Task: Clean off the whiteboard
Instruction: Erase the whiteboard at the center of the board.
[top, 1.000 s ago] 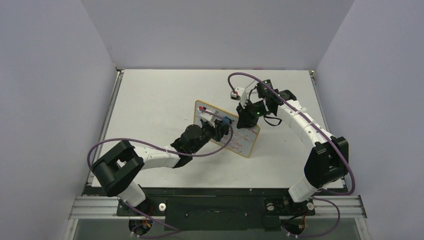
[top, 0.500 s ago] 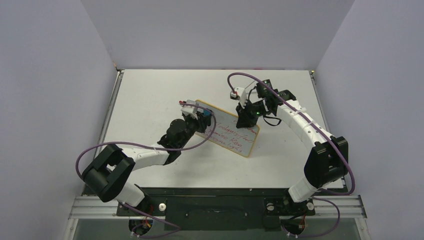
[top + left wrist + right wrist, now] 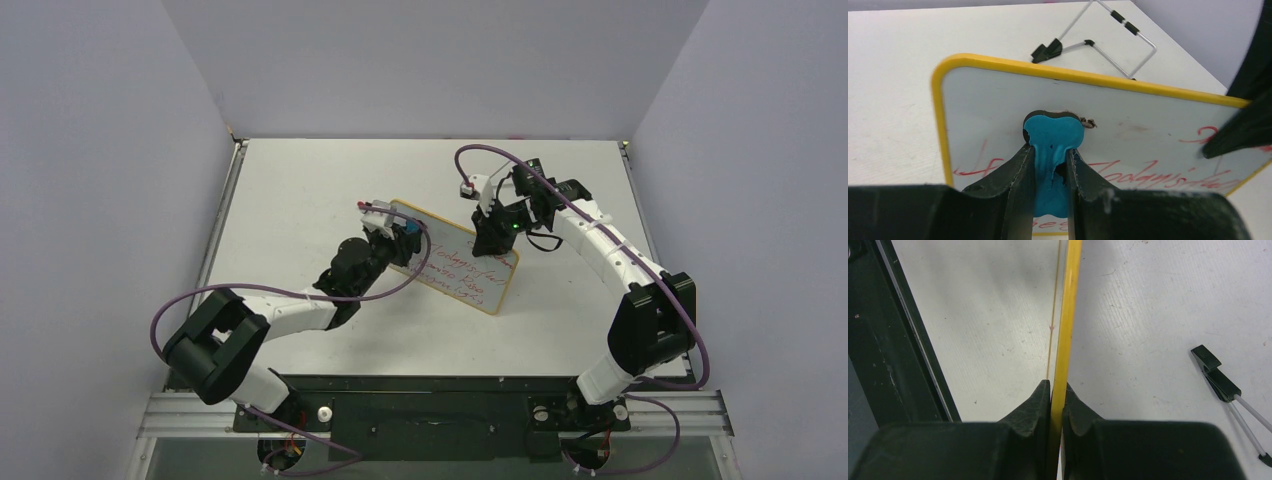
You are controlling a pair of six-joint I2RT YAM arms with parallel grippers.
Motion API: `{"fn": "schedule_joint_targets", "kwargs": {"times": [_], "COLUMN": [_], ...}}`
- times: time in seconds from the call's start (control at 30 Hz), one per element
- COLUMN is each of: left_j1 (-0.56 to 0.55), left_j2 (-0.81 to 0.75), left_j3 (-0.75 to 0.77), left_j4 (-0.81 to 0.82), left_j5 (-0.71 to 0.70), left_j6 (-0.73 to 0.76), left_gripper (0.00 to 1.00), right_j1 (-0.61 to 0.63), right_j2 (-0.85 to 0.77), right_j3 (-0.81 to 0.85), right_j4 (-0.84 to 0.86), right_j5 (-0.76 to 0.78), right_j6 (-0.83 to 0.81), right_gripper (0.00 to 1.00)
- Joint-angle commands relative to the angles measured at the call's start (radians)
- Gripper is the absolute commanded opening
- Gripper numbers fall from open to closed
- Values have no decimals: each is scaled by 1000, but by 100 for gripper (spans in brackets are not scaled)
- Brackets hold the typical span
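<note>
Erasing looked barely begun. My left hand (image 3: pixel 1049 152) was pinched narrow on the blue eraser (image 3: pixel 1053 131), and the eraser's pad sat against the whiteboard (image 3: pixel 1158 115) straight ahead of the fingers, close to the board's upper corner on that hand's left. My right hand (image 3: pixel 1057 387) was clamped shut on the board's yellow rim (image 3: pixel 1068 300), which ran straight out from between its fingers. By my reading, that grip was steadying the board where it stood tilted on the tabletop (image 3: pixel 300 200).

Around the eraser and beyond it toward the rim, the surface looked white apart from a few faint smudges. I could not tell whether that strip had been wiped or never written on. Red writing (image 3: pixel 1148 172) ran in lines nearer the left hand than the eraser, and off to that hand's right. I judged that most of the text was left to clear and would need passes rightward and back toward the hand.

Past the rim, a wire stand (image 3: pixel 1108 35) lay on the tabletop. I could not tell whether it was joined to the board.
</note>
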Motion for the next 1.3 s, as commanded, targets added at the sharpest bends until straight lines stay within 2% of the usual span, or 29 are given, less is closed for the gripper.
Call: {"fn": "schedule_joint_targets", "kwargs": {"times": [0.0,0.37,0.7,0.83,1.03,1.27], "left_j1": [-70,-107,-80,-82,-124,-233], "left_j2": [-22,-26,-91,-118,-75,55], "left_j3": [40,18,-35,-29,20,102], "left_j4": [31,66,3,-24,-11,23], "left_j5": [113,173,-41,-82,-59,-47], "left_j6": [0,-36,-7,21,29,25], "left_gripper": [0,0,0,0,0,0], "right_j1": [38,38,38,40,40,40], "right_j2": [47,45,42,44,46,45], "right_j3": [-23,-22,-22,-22,-21,-22], "right_j4": [-91,-90,-90,-91,-90,-91], "right_j5": [39,41,41,40,42,41], "right_j6": [-92,-92,-92,-92,-90,-92], "right_gripper": [0,0,0,0,0,0]}}
